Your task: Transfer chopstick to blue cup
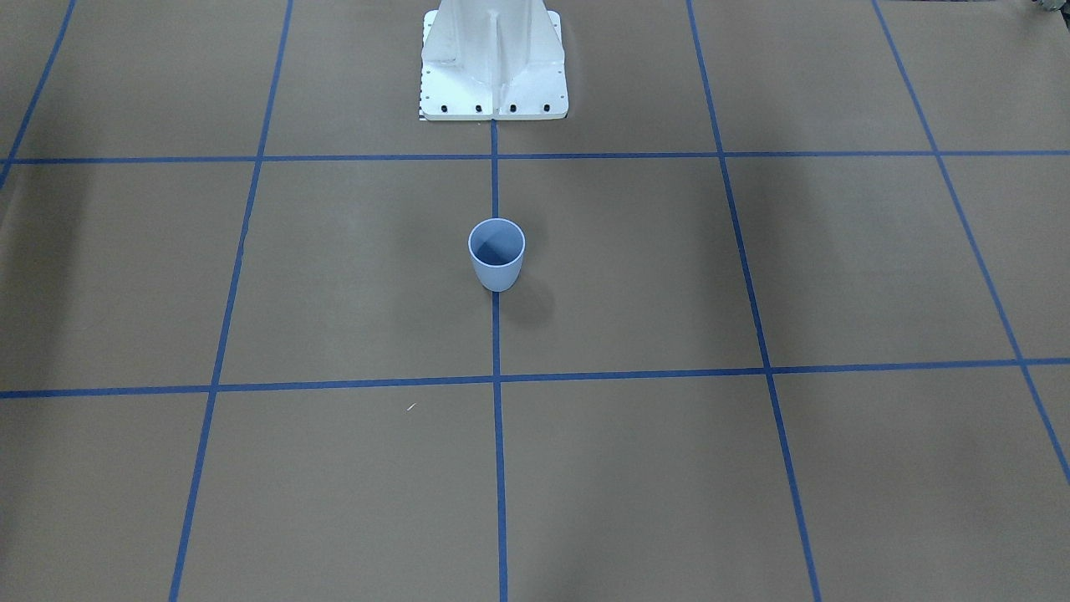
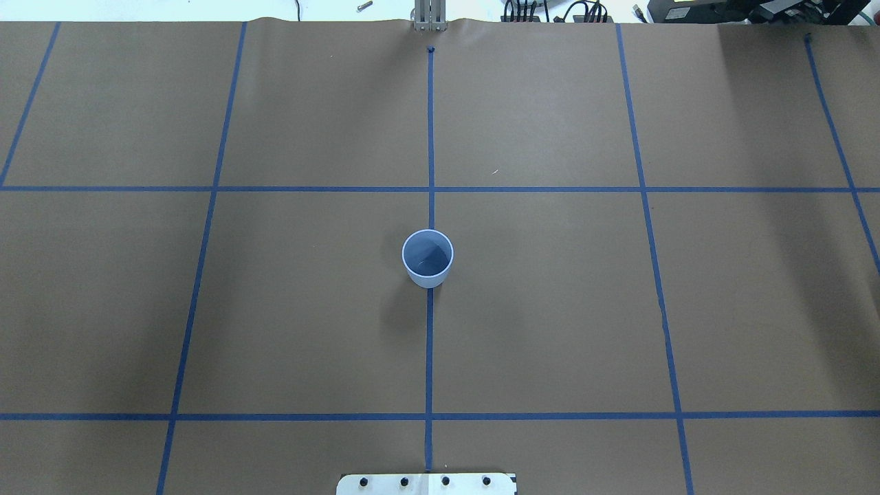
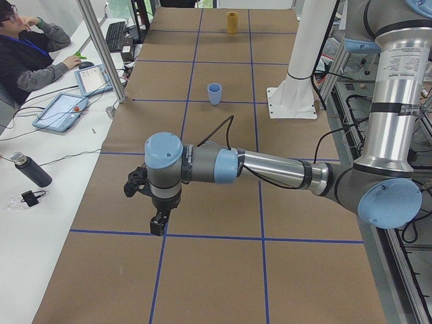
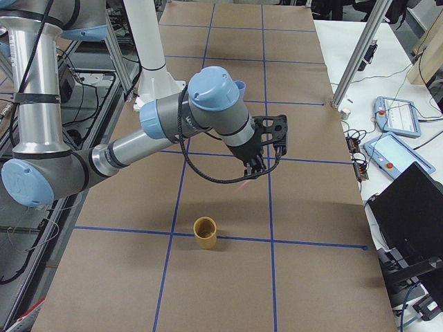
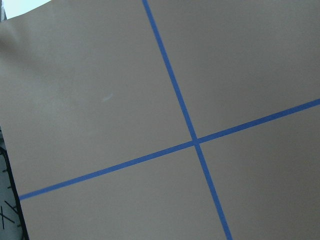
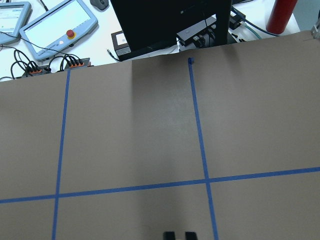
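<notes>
Right claw (image 4: 255, 173) is seen hanging above the table (image 2: 289, 323) with its fingers drawn close together. A thin pale pink chopstick (image 4: 242, 184) is judged to be clamped at their tips, clear of the surface. In the right wrist view only two dark fingertips (image 6: 170, 235) are shown at the bottom edge, and the stick cannot be made out there.

The chopstick's long axis is seen closer to level than upright, crosswise to the fingers, so a turn toward vertical is likely to be needed before it can be lowered.

The blue cup (image 2: 427, 258) is set upright, mouth open, on the centre tape line (image 2: 430, 344) in front of the robot's base. It is well apart from the right claw and toward the robot's left of it. From the right-end camera it is almost wholly hidden behind the near arm.

The left claw (image 3: 157, 228) is held over the table on the cup's other side, also well apart, and whether it is open cannot be told. Neither claw is caught in the overhead or front views. A yellow cup (image 4: 205, 233) is set on the table near the right claw.
</notes>
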### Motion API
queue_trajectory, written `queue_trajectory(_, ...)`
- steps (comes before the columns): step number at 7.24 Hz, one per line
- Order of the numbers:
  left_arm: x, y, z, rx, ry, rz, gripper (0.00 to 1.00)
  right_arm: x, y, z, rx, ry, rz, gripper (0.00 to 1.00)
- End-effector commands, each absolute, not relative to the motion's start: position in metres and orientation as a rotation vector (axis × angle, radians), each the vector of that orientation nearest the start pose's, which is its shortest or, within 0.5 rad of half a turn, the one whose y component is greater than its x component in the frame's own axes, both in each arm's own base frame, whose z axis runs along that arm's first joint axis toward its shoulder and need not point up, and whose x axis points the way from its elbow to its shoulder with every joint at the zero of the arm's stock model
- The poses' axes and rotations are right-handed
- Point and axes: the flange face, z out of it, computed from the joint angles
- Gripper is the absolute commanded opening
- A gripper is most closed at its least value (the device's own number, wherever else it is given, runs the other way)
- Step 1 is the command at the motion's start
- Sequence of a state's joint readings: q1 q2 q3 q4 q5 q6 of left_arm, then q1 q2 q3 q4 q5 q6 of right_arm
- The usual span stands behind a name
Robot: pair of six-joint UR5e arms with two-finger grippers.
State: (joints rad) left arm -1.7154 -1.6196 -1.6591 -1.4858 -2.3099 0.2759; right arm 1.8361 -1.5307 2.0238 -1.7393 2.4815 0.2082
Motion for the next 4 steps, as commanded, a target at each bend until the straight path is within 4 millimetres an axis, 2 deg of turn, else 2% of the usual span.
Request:
queue_trajectory(1, -0.150, -0.470, 0.619, 0.176, 0.772, 0.005, 0.98, 0.100, -0.493, 0.351, 0.235, -0.970, 0.362, 0.00)
queue_trajectory(2, -0.146, -0.452, 0.625, 0.195, 0.768, -0.002, 0.98, 0.056, -0.509, 0.314, 0.198, -0.985, 0.394, 0.00)
queue_trajectory(4, -0.145, -0.443, 0.631, 0.212, 0.767, 0.004, 0.98, -0.042, -0.532, 0.247, 0.125, -0.986, 0.498, 0.00)
